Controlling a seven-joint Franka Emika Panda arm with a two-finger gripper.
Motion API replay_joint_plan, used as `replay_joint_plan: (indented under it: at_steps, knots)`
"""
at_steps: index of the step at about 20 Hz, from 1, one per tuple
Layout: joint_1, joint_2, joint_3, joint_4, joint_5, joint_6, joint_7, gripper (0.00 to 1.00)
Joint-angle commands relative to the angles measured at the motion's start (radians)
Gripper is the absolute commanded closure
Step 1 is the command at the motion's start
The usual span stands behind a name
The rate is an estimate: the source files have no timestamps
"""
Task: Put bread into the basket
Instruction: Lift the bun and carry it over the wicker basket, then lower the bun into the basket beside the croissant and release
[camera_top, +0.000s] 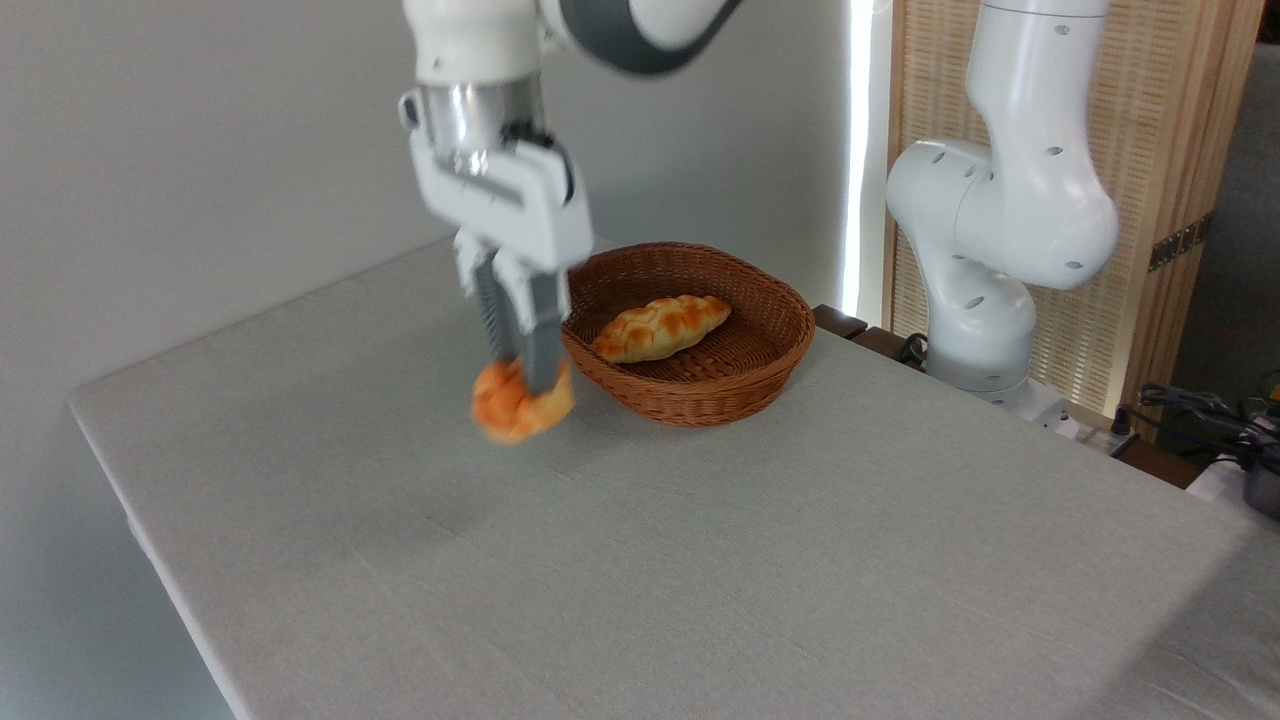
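Grey table (700, 560), end effector (520, 375) clamping bread (520, 405) beside basket (700, 395), white wall behind.

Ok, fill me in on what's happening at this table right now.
A robot arm's gripper is shut on a small orange bun. The bun looks blurred and seems to hang well above the grey table, a little to the left of a brown wicker basket. The basket already holds a longer golden braided loaf. The bun is not yet in the basket; it looks about to be carried over the rim beside it.
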Motion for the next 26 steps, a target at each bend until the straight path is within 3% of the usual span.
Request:
replay_joint_plan:
  at_steps: [1,4,8,10,11,12,15,17,26]
  knots:
    - [-0.099,-0.116,0.01,-0.056,-0.024,-0.19,0.014,0.67]
    - [-0.205,-0.151,0.02,-0.119,-0.024,-0.271,0.013,0.67]
    - [-0.308,-0.187,0.02,-0.233,-0.023,-0.278,0.013,0.63]
    - [-0.334,-0.187,0.02,-0.261,-0.023,-0.278,0.011,0.53]
    - [-0.346,-0.184,0.018,-0.268,-0.023,-0.275,0.011,0.38]
    - [-0.353,-0.181,0.018,-0.276,-0.023,-0.272,0.011,0.19]
    - [-0.351,-0.175,0.018,-0.285,-0.023,-0.249,0.011,0.04]
    - [-0.351,-0.17,0.02,-0.287,-0.02,-0.236,0.011,0.0]
    - [-0.347,-0.168,0.02,-0.284,-0.009,-0.235,0.011,0.0]
